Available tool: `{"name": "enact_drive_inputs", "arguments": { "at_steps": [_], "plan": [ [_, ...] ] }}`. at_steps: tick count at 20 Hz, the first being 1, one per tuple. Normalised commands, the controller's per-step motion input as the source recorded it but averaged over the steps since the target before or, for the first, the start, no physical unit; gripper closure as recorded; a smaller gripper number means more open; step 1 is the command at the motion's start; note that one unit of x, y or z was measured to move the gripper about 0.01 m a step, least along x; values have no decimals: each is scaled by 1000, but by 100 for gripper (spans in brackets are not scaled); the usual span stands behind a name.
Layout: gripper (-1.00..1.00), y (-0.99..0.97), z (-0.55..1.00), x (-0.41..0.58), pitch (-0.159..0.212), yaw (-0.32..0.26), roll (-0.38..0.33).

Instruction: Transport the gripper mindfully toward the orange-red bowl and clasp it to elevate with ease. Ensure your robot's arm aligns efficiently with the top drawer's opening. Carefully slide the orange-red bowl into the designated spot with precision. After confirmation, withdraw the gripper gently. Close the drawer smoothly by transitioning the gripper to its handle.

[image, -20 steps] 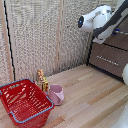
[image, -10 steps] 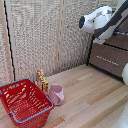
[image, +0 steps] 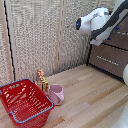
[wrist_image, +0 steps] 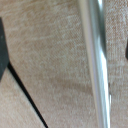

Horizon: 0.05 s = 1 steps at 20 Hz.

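The arm (image: 102, 22) reaches in from the upper part of the exterior view's right, its white segments hanging in front of the drawers (image: 111, 59) there. The gripper itself is hidden behind the arm in that view, but it is open. The wrist view shows a beige woven surface (wrist_image: 45, 60) close up, with a silver bar (wrist_image: 97, 65) running down it and a dark finger edge (wrist_image: 2, 50) at the picture's border. On the wooden tabletop (image: 95, 100), at the exterior view's lower left, stands a red basket (image: 24, 102). Just beside it is a pink mug (image: 55, 94), and behind the mug a small yellowish figure (image: 42, 80). The bowl shows in neither view.
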Motion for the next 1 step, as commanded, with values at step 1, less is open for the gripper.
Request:
{"name": "enact_drive_inputs", "arguments": {
  "at_steps": [1],
  "plan": [
    [-100, 400, 0, 291, 305, -47, -26]
  ]
}}
